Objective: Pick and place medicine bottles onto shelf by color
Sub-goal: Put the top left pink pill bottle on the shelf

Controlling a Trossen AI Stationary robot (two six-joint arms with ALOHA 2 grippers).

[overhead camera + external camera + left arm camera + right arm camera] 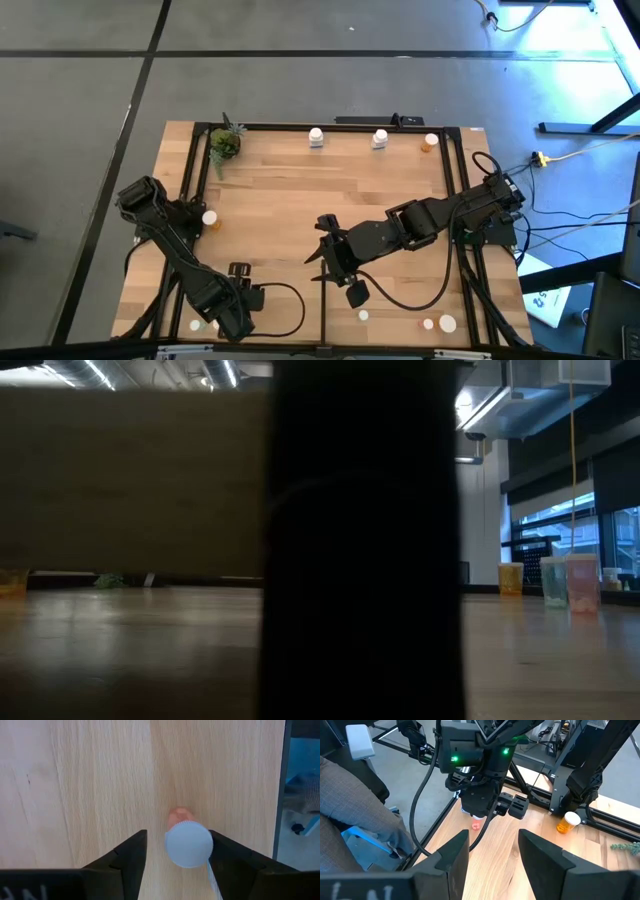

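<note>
A small pinkish bottle with a white cap (pixel 189 843) stands upright on the light-wood shelf (pixel 300 190), near its near left corner. My left gripper (pixel 177 834) points down over it, open, one finger on either side of the cap. The right wrist view shows the same bottle (pixel 476 824) under the left gripper (pixel 476 815). My right gripper (pixel 492 847) hangs open over the middle of the shelf (pixel 325 262), holding nothing. The low view is mostly blocked by a dark shape. My left gripper comes at the bottle from above. One finger (pixel 225 857) stands right against the cap's rim (pixel 210 845), and I cannot tell whether it touches. The other finger (pixel 132 852) stands clear of the cap. The bottle rests on the wood.
Two white bottles (pixel 316 137) (pixel 380 138) and an orange one (pixel 430 142) stand along the far edge beside a small plant (pixel 225 143). Another orange bottle (pixel 211 218) stands at the left. Several white ones (pixel 437 323) sit near the near edge. A person's grey trouser leg (pixel 350 810) shows beyond the table.
</note>
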